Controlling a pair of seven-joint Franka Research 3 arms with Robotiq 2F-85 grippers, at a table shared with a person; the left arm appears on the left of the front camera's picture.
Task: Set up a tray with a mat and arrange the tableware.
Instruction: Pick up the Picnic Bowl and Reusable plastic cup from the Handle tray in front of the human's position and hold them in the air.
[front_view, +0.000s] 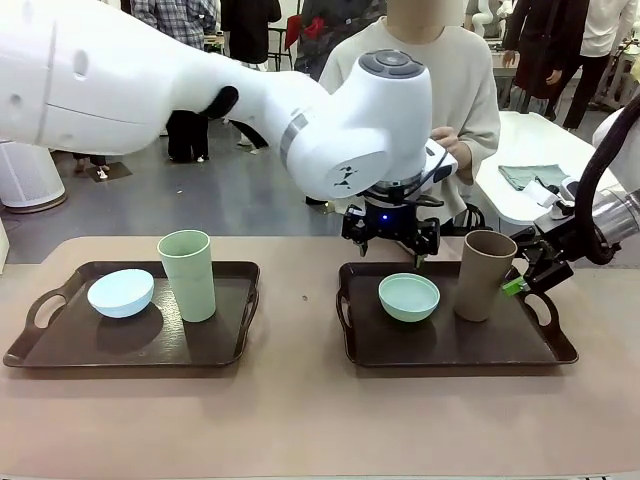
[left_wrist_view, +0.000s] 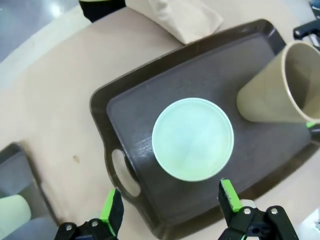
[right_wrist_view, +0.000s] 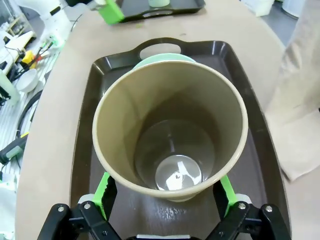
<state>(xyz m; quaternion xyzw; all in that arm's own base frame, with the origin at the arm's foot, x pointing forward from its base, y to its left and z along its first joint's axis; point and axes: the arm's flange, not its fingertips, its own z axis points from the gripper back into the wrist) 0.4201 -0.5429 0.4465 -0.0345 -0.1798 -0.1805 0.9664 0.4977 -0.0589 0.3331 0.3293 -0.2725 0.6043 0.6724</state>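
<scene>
In the front view the left hand (front_view: 392, 240) hangs dark under its wrist at 12 o'clock of the mint green bowl (front_view: 409, 297), and its fingers are hard to make out there. The left wrist view shows them spread wide with nothing between them, the bowl just beyond. The right hand (right_wrist_view: 165, 192) stands wide astride the brown-tan cup (front_view: 485, 275). The cup's flared rim hides whether the pads (right_wrist_view: 105, 192) touch its wall. The right arm is cut off at the front view's 3 o'clock edge.

Two trays lie on the worktop (front_view: 300, 420), and between them they carry two bowls and two cups. The left tray (front_view: 130, 362) carries the pale blue bowl (front_view: 121, 292), with the pale green cup (front_view: 188, 275) upright at its 3 o'clock. The right tray (front_view: 450, 357) carries the mint green bowl, with the brown-tan cup upright at its 3 o'clock. A person (front_view: 460, 90) stands at 12 o'clock, beyond the worktop.
</scene>
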